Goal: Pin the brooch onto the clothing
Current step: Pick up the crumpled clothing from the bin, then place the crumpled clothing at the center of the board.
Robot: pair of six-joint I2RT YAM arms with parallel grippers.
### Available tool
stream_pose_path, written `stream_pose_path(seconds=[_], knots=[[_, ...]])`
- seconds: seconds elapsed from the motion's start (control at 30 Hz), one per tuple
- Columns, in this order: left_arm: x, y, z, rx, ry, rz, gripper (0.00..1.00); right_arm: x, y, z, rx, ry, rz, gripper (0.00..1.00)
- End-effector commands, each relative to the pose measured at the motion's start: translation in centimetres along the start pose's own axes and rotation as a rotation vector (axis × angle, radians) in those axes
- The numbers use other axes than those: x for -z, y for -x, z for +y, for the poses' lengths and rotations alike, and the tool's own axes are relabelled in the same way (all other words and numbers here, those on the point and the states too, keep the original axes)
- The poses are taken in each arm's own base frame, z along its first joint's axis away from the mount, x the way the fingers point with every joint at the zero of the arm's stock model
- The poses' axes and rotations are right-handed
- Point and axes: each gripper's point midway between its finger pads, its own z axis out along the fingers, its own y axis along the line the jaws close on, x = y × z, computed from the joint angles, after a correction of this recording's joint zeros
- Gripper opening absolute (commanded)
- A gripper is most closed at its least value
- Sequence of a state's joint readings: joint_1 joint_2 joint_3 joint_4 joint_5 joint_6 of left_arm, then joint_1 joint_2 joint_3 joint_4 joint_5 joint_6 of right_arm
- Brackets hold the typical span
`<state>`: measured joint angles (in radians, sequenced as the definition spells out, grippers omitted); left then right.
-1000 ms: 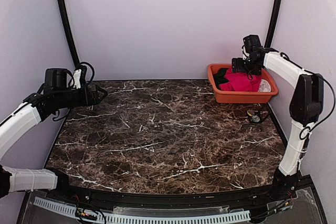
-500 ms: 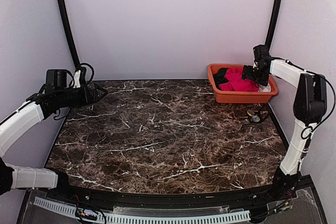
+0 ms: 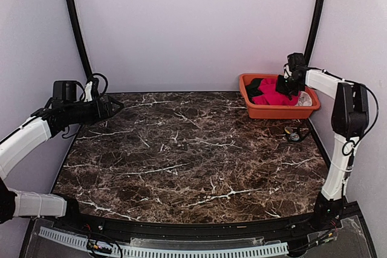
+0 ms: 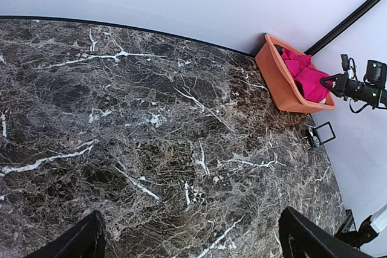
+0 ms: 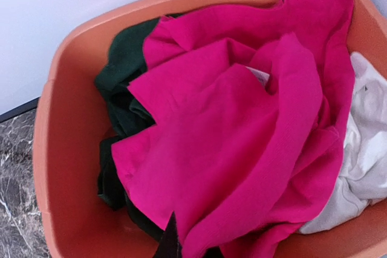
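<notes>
The clothing point(image 3: 275, 95), a bright pink T-shirt, lies crumpled in the orange bin point(image 3: 272, 112) at the back right. In the right wrist view it point(image 5: 242, 137) fills most of the bin point(image 5: 66, 149). My right gripper point(image 3: 283, 84) reaches down into the bin and is shut on a fold of the shirt; only one dark fingertip point(image 5: 171, 240) shows against the cloth. The brooch point(image 3: 295, 134), a small dark item, lies on the table in front of the bin. My left gripper point(image 3: 118, 106) hovers open over the table's far left, its fingers point(image 4: 91, 237) wide apart and holding nothing.
A dark green garment point(image 5: 124, 64) lies under the shirt at the bin's left side, and a white garment point(image 5: 363, 149) at its right. The marble table point(image 3: 181, 149) stretches between the arms. Black frame posts point(image 3: 75, 28) stand at the back corners.
My right gripper has dropped from above the bin into it and shut on the pink shirt. The left arm has barely moved.
</notes>
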<state>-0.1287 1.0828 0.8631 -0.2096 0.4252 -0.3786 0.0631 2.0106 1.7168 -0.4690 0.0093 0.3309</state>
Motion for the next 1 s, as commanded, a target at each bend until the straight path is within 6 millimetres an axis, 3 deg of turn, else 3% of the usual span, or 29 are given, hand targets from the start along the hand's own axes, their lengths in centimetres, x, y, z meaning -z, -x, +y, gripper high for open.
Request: stream_pose_path(seconds=[0.0,0.13,0.27,0.37,0.5,0.63,0.7,0.77,0.83,0.9,0.97], knots=[[-0.2,-0.5,0.1,0.020,-0.021,0.011,1.00,9.1,6.7,8.7,0.183,0.238,-0.267,0.00],[-0.1,-0.1,0.0,0.026,-0.036,-0.004,1.00,19.9,8.5,19.7,0.399,0.514,-0.434,0.00],[0.3,0.3,0.1,0.021,-0.031,-0.024,1.00,30.2,7.1,27.7,0.548,0.727,-0.565,0.00],[0.8,0.6,0.2,0.007,-0.015,-0.049,1.00,35.4,4.7,30.8,0.602,0.871,-0.593,0.00],[1.6,1.1,0.4,-0.009,0.017,-0.084,1.00,38.1,0.5,32.6,0.646,0.985,-0.583,0.00],[2.2,1.6,0.4,-0.020,0.034,-0.120,1.00,37.4,-3.2,32.6,0.666,1.011,-0.537,0.00],[2.4,1.8,0.5,-0.023,0.043,-0.132,1.00,35.1,-4.2,31.8,0.650,0.947,-0.491,0.00],[2.5,1.8,0.8,-0.024,0.055,-0.135,1.00,30.9,-6.5,30.7,0.656,0.857,-0.389,0.00],[2.6,1.8,0.9,-0.026,0.067,-0.136,1.00,25.4,-9.7,29.1,0.666,0.736,-0.246,0.14],[2.6,1.7,1.1,-0.027,0.073,-0.135,1.00,20.5,-12.3,26.8,0.656,0.589,-0.140,0.14],[2.4,1.6,1.2,-0.020,0.073,-0.125,1.00,17.2,-13.9,24.5,0.638,0.457,-0.089,0.19]])
